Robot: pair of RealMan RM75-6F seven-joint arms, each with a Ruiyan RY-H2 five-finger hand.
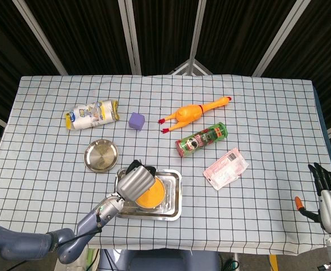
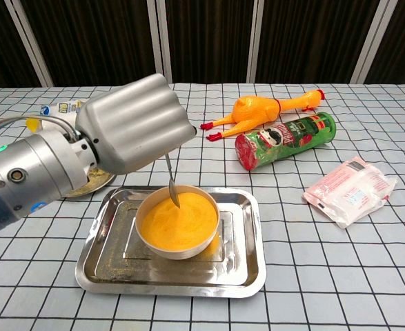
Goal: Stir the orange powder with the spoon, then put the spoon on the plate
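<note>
Two hands showing here, and only one is doing anything. Closest to the robot, the left hand (image 2: 136, 123) is hovering over the near-left part of the table, fingers closed around the handle of the spoon (image 2: 170, 182), which is hanging almost straight down with its tip just touching the orange powder (image 2: 179, 221). That powder is filling a white bowl (image 2: 154, 245), and the bowl is sitting inside a steel tray (image 2: 243, 265) right by the front edge of the checkered tablecloth (image 1: 266, 113).

Way over at the near-right corner, the right hand (image 1: 330, 195) is idling off the table edge with its dark fingers spread apart and nothing in them.

Just behind and to the left of the tray, the plate (image 1: 101, 155) is lying with some yellowish powder scattered on it, partly hidden by the left hand in the chest view. Off to the right, a pink-and-white packet (image 2: 350, 189) is lying flat. Further back, a green chips can (image 2: 285, 140) is lying on its side, with a rubber chicken (image 2: 257, 109) stretched out just behind it. A purple cube (image 1: 136, 121) and a crumpled snack bag (image 1: 92, 114) are sitting in the far-left area.
</note>
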